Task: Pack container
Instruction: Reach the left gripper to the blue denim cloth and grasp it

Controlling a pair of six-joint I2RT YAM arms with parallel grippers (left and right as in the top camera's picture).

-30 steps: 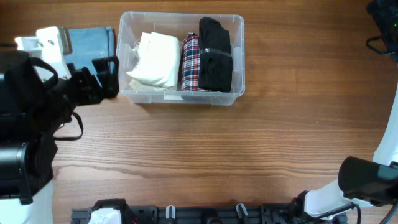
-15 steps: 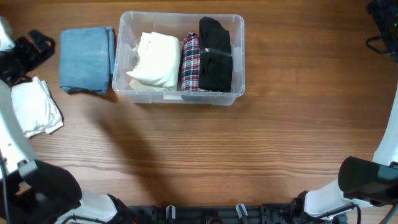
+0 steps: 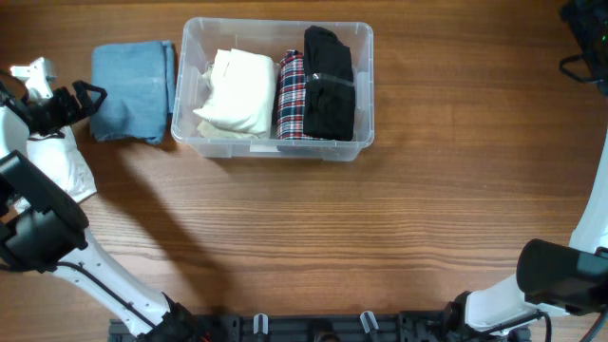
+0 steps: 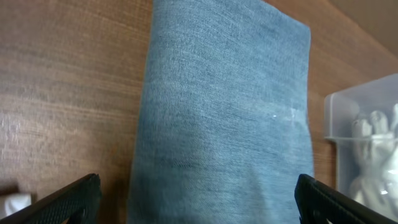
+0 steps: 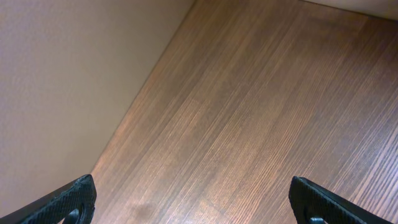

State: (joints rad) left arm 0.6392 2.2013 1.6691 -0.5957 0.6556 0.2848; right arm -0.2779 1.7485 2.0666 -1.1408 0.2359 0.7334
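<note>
Container [image 4: 334, 116] mostly cut off, left wrist view | left hand [image 4: 199, 208] wide, tips cropped | right hand [image 5: 199, 208] wide

- Table [image 3: 380, 228]: brown wood-grain top, evenly lit, with a soft shadow at the left.
- Plain beige surface [image 5: 68, 81]: borders the table edge.
- Black cables [image 3: 584, 38]: far right corner.

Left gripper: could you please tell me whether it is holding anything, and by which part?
Nothing is held: the left gripper is wide open over the folded blue garment.
</note>
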